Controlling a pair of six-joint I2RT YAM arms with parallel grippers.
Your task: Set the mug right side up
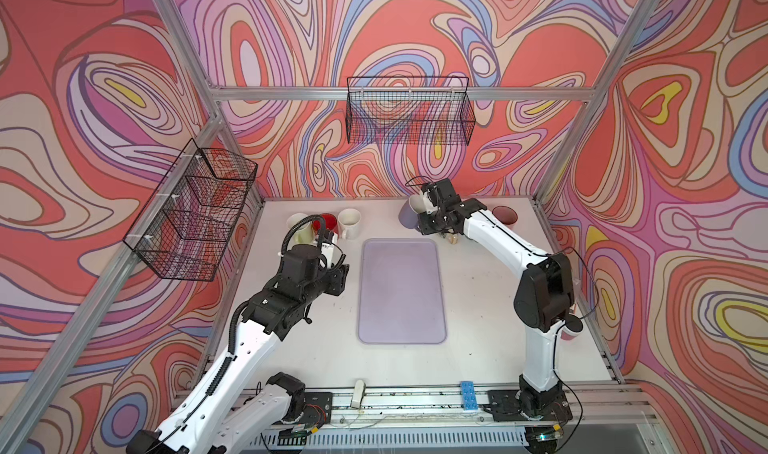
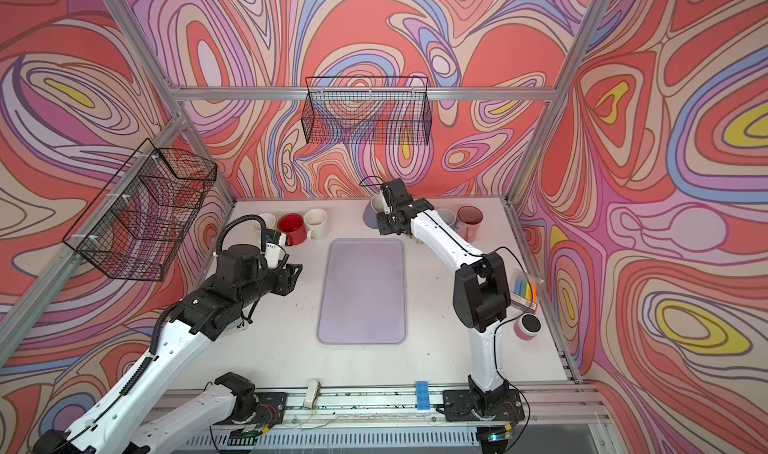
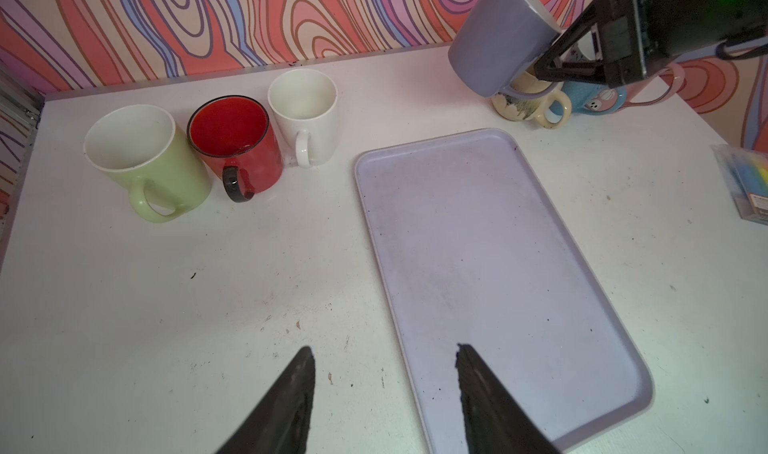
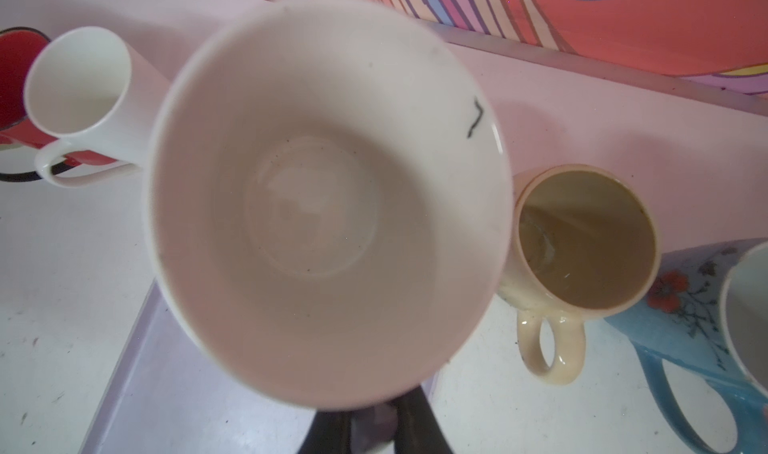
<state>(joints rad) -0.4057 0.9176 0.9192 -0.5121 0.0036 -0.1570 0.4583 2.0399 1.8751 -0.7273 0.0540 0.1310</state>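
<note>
The mug (image 1: 408,215) (image 3: 494,36) is lavender-grey outside and white inside. It hangs tilted above the back of the table, its mouth turned up and toward the right wrist camera (image 4: 328,198). My right gripper (image 4: 372,420) (image 1: 430,221) is shut on its handle, which shows as a lavender strip between the dark fingers (image 3: 552,63). My left gripper (image 3: 384,352) is open with nothing between its fingers. It hovers well above the white table at the left edge of the tray, far from the mug.
A lavender tray (image 1: 401,327) lies mid-table. Green (image 3: 145,161), red (image 3: 237,140) and white (image 3: 305,115) mugs stand upright at back left. Cream (image 4: 582,240), blue (image 4: 698,319) and dark red (image 1: 505,215) mugs stand at back right. Wire baskets (image 1: 409,111) hang on the walls.
</note>
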